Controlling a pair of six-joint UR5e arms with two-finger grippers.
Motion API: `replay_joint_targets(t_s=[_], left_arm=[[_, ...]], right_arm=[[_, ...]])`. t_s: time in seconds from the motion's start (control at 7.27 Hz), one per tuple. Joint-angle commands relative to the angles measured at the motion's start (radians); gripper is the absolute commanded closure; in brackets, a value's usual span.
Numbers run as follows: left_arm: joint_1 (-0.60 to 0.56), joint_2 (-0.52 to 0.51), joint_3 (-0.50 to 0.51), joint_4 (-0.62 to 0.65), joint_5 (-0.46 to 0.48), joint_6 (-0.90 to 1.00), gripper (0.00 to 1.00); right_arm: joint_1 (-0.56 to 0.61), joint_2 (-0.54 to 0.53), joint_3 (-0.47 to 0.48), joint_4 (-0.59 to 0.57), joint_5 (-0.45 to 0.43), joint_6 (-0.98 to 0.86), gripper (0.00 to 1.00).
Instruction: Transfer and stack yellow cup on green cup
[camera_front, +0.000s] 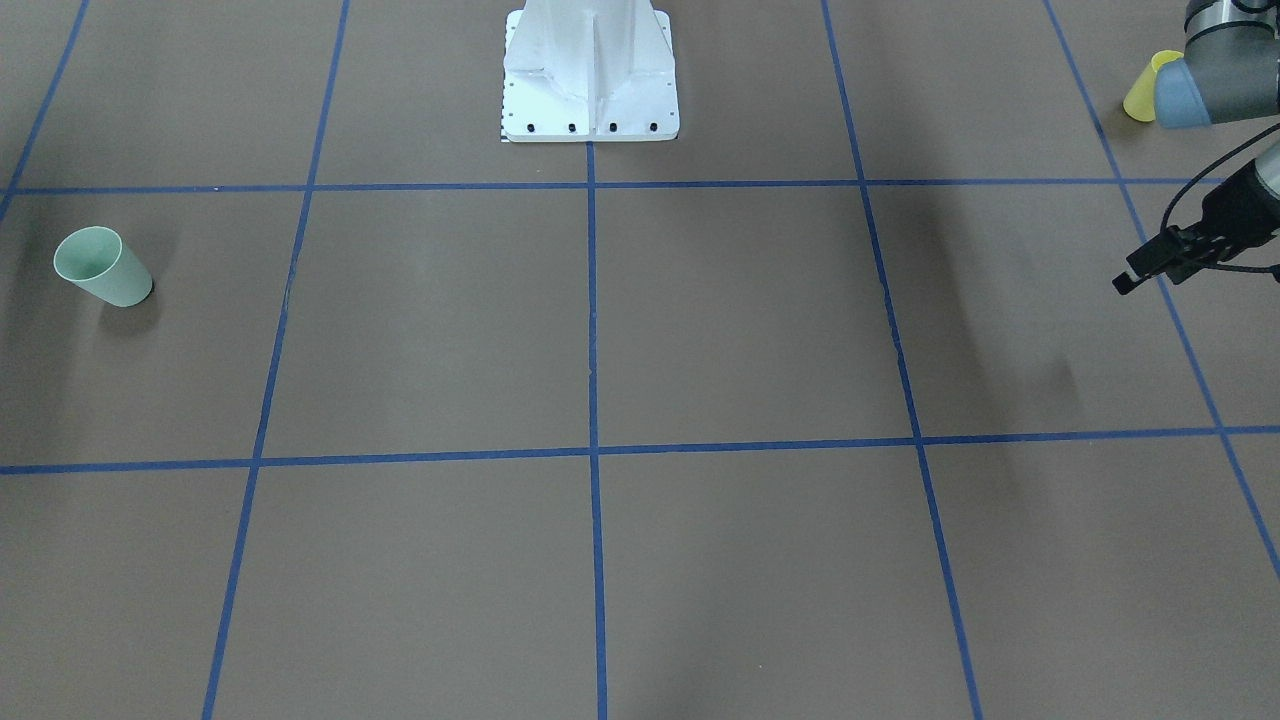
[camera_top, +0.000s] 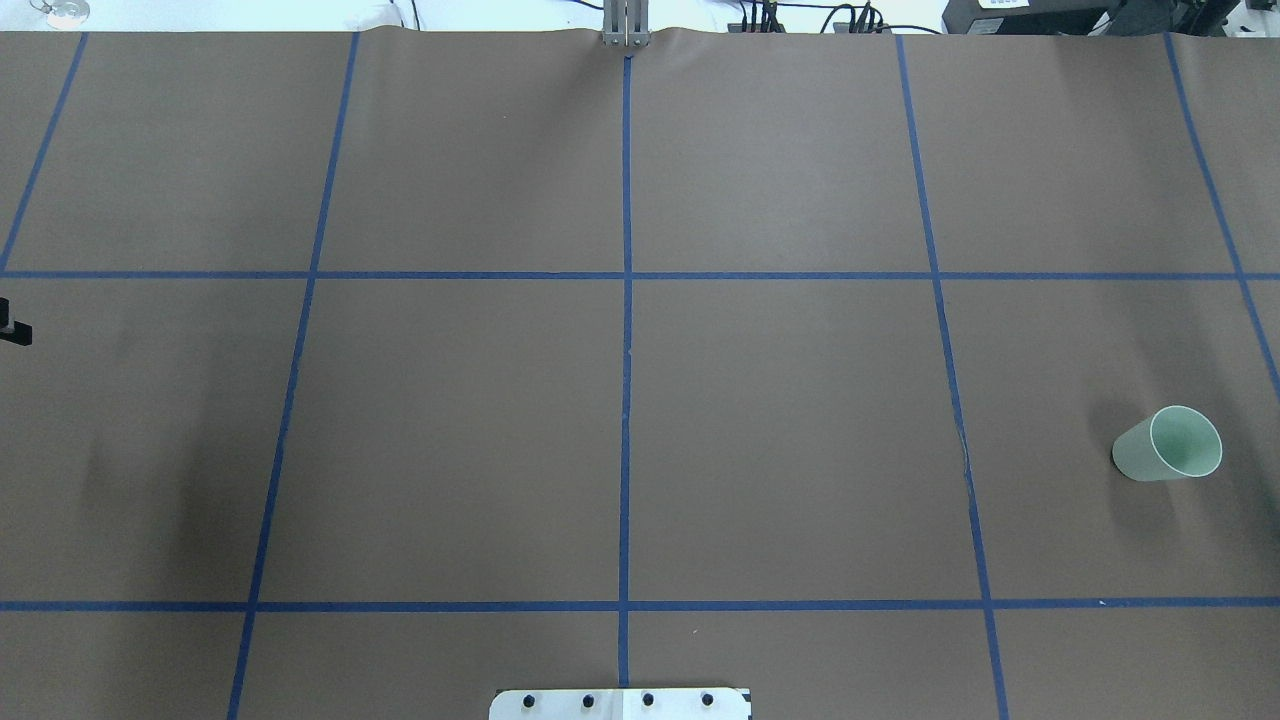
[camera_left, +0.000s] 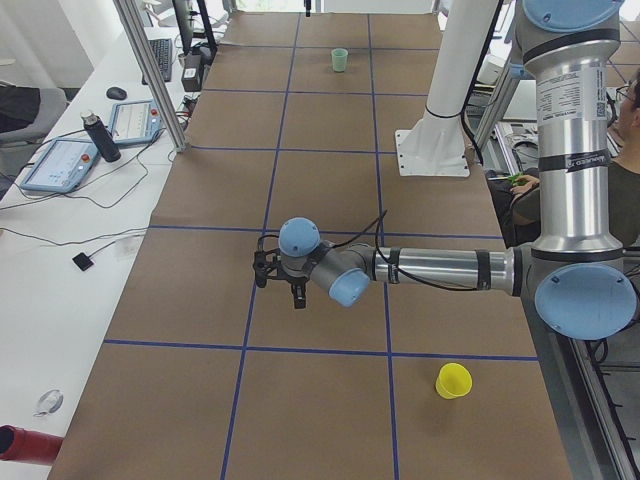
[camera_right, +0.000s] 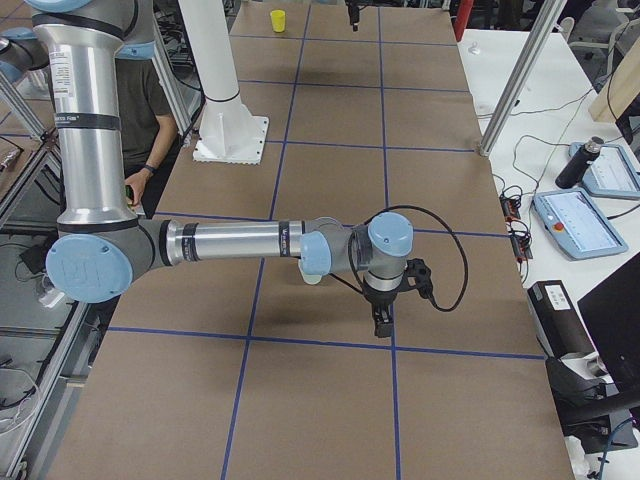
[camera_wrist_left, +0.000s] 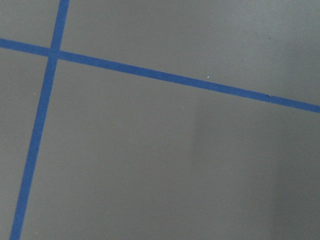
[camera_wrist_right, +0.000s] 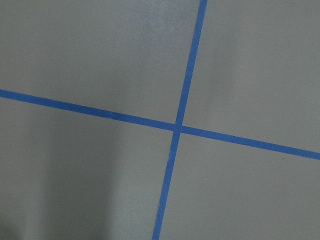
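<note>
The yellow cup (camera_front: 1140, 88) stands upside down at the table's end on my left side, partly behind my left arm's elbow; it also shows in the exterior left view (camera_left: 452, 380). The green cup (camera_top: 1168, 444) stands upright at the opposite end, also in the front view (camera_front: 100, 265). My left gripper (camera_front: 1140, 270) hovers open and empty over the table, well apart from the yellow cup. My right gripper (camera_right: 382, 322) shows only in the exterior left and right views, near the green cup (camera_right: 312, 277); I cannot tell whether it is open or shut.
The white robot base (camera_front: 590, 80) stands at the table's middle on my side. Blue tape lines grid the brown table (camera_top: 780, 420). Operator desks with tablets (camera_left: 60, 160) and a bottle (camera_right: 578, 163) flank the far edge. A person (camera_right: 140, 110) sits beside the base.
</note>
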Motion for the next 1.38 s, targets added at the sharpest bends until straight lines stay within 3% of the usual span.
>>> replay_joint_targets(t_s=[0.0,0.28,0.55,0.83,0.96,1.24], left_arm=[[0.040,0.005,-0.033,0.005,0.094,-0.280,0.00],[0.205,0.092,-0.125,0.006,0.303,-0.532,0.00],[0.265,0.195,-0.186,0.058,0.447,-0.662,0.00],[0.417,0.214,-0.294,0.394,0.674,-0.918,0.00],[0.501,0.211,-0.326,0.539,0.733,-1.072,0.00],[0.626,0.203,-0.435,0.934,0.764,-1.340,0.01]], right_arm=[[-0.002,0.002,0.005,0.002,0.000,0.000,0.00],[-0.002,0.005,0.002,0.023,-0.003,-0.002,0.00],[-0.003,0.003,0.007,0.050,-0.003,0.000,0.00],[-0.002,0.002,0.010,0.063,-0.003,0.000,0.00],[-0.003,0.002,0.011,0.068,-0.003,-0.001,0.00],[-0.008,0.002,0.011,0.118,-0.003,0.000,0.00]])
